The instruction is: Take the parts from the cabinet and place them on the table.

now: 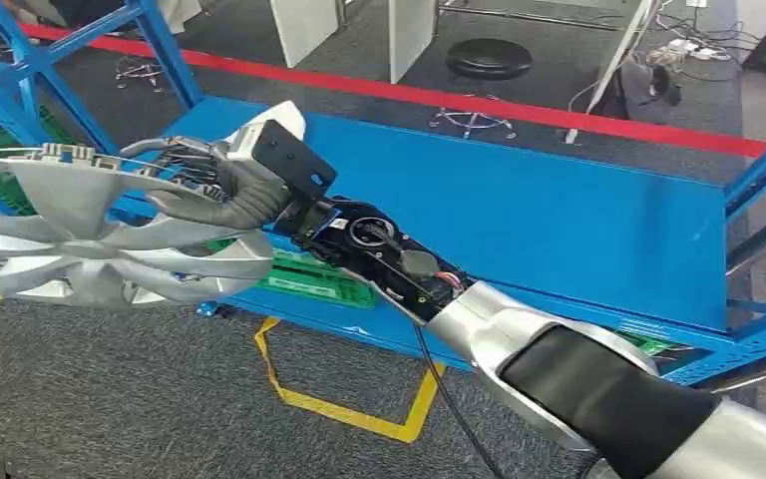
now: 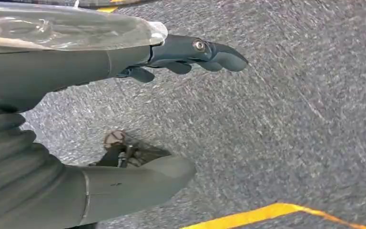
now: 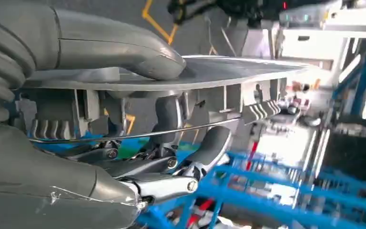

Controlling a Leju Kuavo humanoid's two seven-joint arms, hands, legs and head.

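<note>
Head view showed the right robot hand (image 1: 224,185) wrapped around the rim of a silver wheel cover (image 1: 80,235), holding it out over the grey carpet in front of the blue rack (image 1: 519,200). The cover lay roughly flat and to the left of the arm, its spokes facing up, probably so the wide disc could travel level without catching the blue uprights. A green crate (image 1: 309,279) sat on a lower level beneath the blue shelf, and yellow floor tape (image 1: 344,409) ran below the arm.

Left wrist view looked down at carpet, where the left robot hand (image 2: 124,95) hung with fingers apart and nothing between them; it seemed simply parked out of the way.

Right wrist view was close on the grasp: the thumb (image 3: 119,47) pressed on the cover's smooth face while the darker fingers (image 3: 209,148) curled under its ribbed back and wire ring, clamping the rim from both sides. That pinch at the edge looked firm, though a broad disc held by one side could tip.
</note>
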